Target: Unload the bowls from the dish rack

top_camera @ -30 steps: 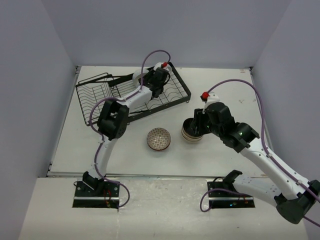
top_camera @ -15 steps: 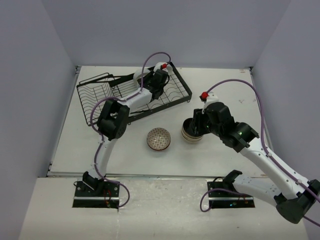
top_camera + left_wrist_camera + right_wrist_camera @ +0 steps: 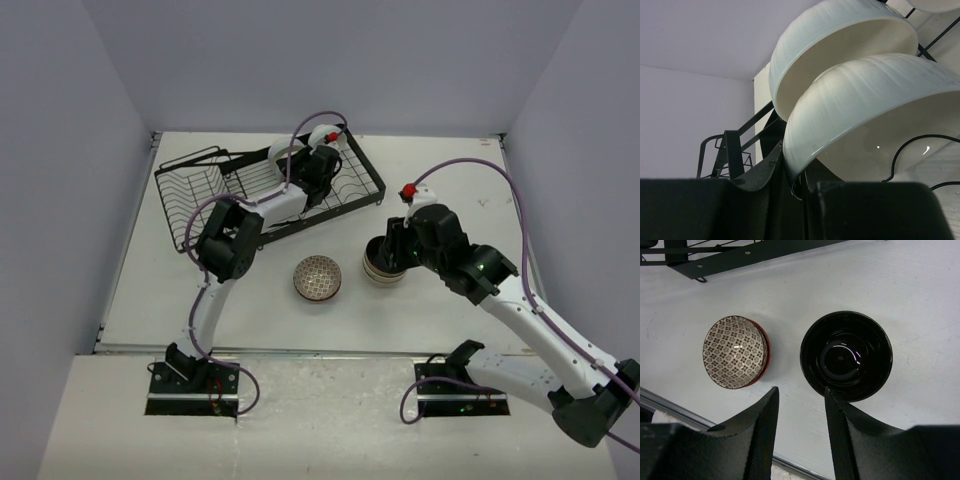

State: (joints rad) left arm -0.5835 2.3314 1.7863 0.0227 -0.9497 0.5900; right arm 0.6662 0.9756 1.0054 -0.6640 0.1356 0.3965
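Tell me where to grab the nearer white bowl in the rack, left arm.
I'd pinch its rim at the lower edge, one finger inside, one on the outer wall. The nearer white bowl stands on edge, tilted, in the dish rack, a second white bowl close behind it, so come from the near side, where the left gripper sits at that rim.

Rim of nearest white bowl (image 3: 870, 100) hidden between left tool (image 3: 800, 192) fingers; farthest bowl (image 3: 935, 4) cropped.

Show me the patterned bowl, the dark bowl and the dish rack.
patterned bowl (image 3: 734, 351): right wrist view, middle of its inside.
dark bowl (image 3: 846, 356): right wrist view, its glossy bottom.
dish rack (image 3: 200, 195): top view, wires of its basket section.
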